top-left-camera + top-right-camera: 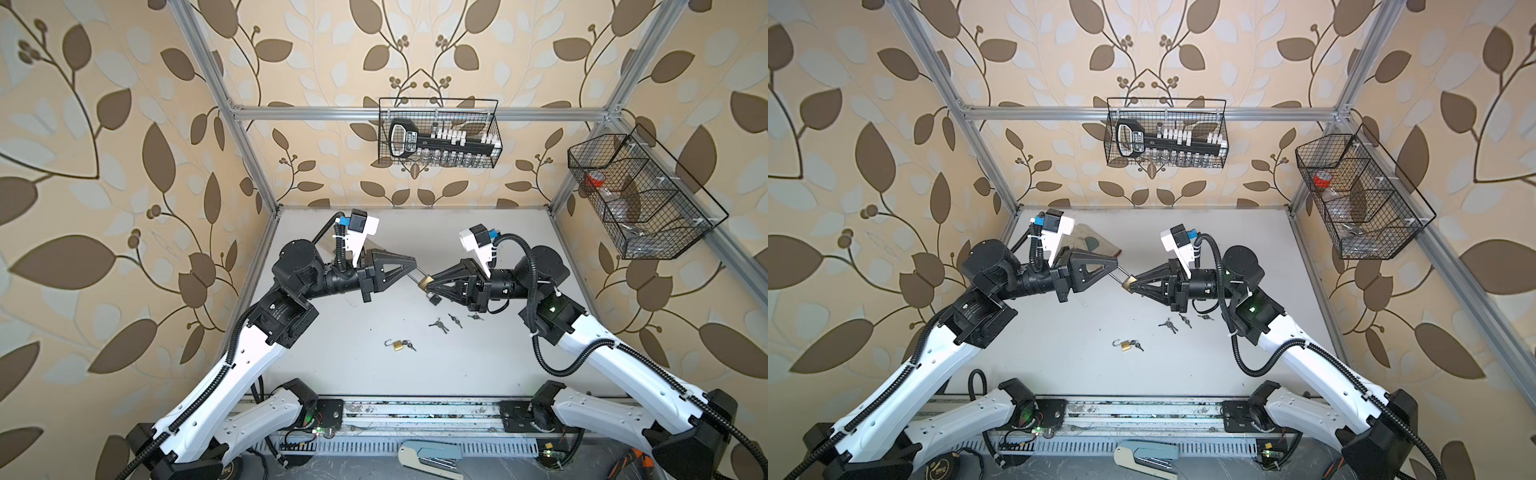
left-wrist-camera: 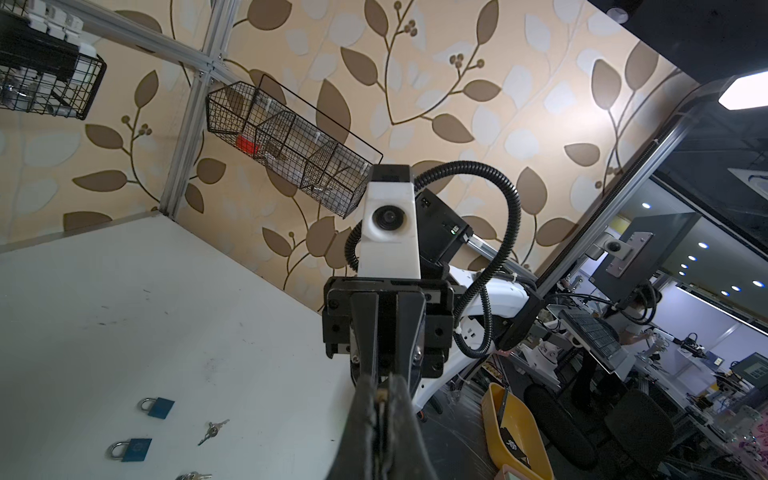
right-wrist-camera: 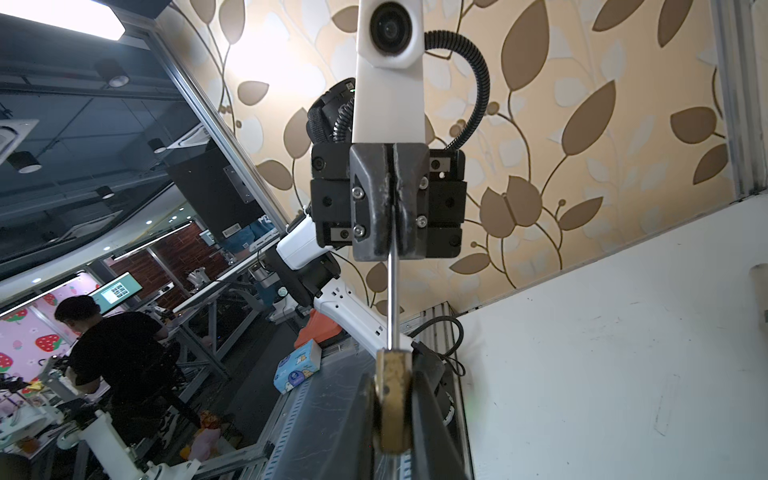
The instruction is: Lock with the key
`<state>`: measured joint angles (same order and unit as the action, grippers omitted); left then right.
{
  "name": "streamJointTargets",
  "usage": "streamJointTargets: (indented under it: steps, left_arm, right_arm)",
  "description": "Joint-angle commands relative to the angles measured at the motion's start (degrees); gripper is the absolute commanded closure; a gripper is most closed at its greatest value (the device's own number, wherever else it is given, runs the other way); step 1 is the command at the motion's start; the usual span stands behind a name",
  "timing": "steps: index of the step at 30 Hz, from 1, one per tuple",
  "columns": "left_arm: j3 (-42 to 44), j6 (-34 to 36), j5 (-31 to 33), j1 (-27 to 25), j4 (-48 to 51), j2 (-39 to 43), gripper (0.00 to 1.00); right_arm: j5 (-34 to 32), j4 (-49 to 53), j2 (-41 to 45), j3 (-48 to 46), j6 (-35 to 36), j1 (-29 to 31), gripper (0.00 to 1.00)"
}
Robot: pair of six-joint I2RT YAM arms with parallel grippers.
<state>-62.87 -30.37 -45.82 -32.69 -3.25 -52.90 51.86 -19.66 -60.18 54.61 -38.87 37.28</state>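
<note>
A brass padlock (image 1: 424, 282) (image 1: 1128, 283) hangs in the air between both arms. My right gripper (image 1: 430, 284) (image 3: 392, 399) is shut on its brass body (image 3: 392, 386). The lock's silver shackle (image 3: 392, 299) (image 1: 1121, 272) runs across to my left gripper (image 1: 414, 263) (image 2: 380, 399), which is shut on the shackle's far end. Loose keys (image 1: 439, 325) (image 1: 1169, 325) lie on the white table below the right gripper. Whether a key sits in the held lock is hidden.
A second brass padlock (image 1: 398, 345) with open shackle and keys lies at table centre. Two blue padlocks (image 2: 160, 407) (image 2: 132, 449) and a key (image 2: 212, 430) show in the left wrist view. Wire baskets (image 1: 438, 133) (image 1: 640, 195) hang on the back and right frame.
</note>
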Motion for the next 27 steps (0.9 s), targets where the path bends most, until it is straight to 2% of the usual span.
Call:
streamJointTargets:
  steps: [1, 9, 15, 20, 25, 27]
  left_arm:
    - [-1.5, 2.0, -2.2, -0.4, -1.2, -0.3, 1.00]
    - [1.9, -1.9, -2.2, -1.0, -5.0, -0.2, 1.00]
    - [5.3, -3.5, -0.6, -2.0, -6.5, 0.9, 1.00]
    - [7.6, -5.5, -0.4, -2.8, -9.1, 1.1, 1.00]
    - [9.1, -6.0, 0.1, -4.2, -10.4, 1.0, 1.00]
    - [9.1, -6.3, 0.4, -4.5, -10.4, 0.9, 1.00]
  right_arm:
    - [1.3, -2.4, -0.2, 2.8, -2.4, 0.0, 1.00]
    - [-3.7, -2.9, -1.1, 3.1, -0.2, 0.0, 1.00]
    - [-3.7, -7.2, -1.9, 2.8, -1.9, 0.1, 1.00]
    - [-5.2, -6.2, -1.3, 2.4, -0.4, 0.1, 1.00]
    - [-4.6, -9.3, -1.9, 2.0, -3.7, 0.2, 1.00]
    - [-5.5, -7.1, -1.7, 2.4, -1.9, 0.5, 1.00]
